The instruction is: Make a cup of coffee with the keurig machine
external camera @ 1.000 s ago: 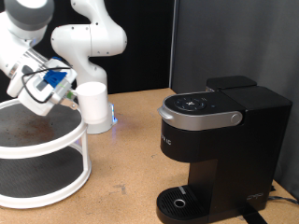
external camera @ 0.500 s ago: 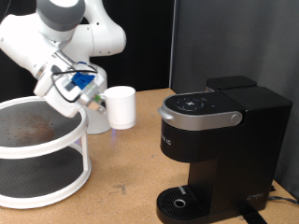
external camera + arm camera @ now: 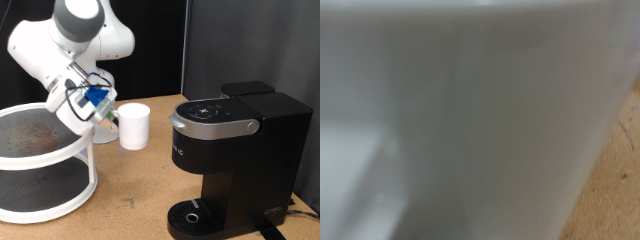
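Observation:
In the exterior view my gripper (image 3: 110,116) is shut on the small white cup (image 3: 134,126) and holds it upright in the air, above the wooden table. The cup hangs to the exterior view's left of the black keurig machine (image 3: 233,160), a short gap from its silver-grey lid handle (image 3: 212,127). The machine's lid is down and its round drip tray (image 3: 190,215) is bare. In the wrist view the cup's white wall (image 3: 470,110) fills nearly the whole picture; my fingers do not show there.
A white two-tier round rack (image 3: 45,165) with dark grey shelves stands at the exterior view's left, just below my arm. The robot's white base (image 3: 95,45) is behind it. A black curtain closes the back. Bare wooden table (image 3: 130,205) lies between rack and machine.
My gripper has carried the cup to the exterior view's right and a little lower, from above the rack's edge towards the keurig machine.

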Controlling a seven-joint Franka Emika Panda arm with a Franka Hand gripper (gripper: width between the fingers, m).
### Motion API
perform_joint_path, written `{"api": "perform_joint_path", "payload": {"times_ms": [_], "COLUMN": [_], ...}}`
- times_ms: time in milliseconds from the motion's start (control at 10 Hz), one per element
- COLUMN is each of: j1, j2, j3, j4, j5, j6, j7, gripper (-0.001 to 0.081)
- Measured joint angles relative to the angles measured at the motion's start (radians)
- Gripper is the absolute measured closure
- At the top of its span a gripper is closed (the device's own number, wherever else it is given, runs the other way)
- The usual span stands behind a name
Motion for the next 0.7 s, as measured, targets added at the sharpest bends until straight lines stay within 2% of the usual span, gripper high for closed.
{"api": "perform_joint_path", "payload": {"times_ms": [300, 500, 700], "j1": [0.046, 0.066, 0.073], "j2": [0.110, 0.194, 0.277], "j3": [0.025, 0.036, 0.045], "j4": [0.009, 0.036, 0.074], "j5": [0.116, 0.196, 0.230], "j6": [0.092, 0.122, 0.128], "j7": [-0.047, -0.111, -0.120], "gripper": [0.0745, 0.0745, 0.0745]}}
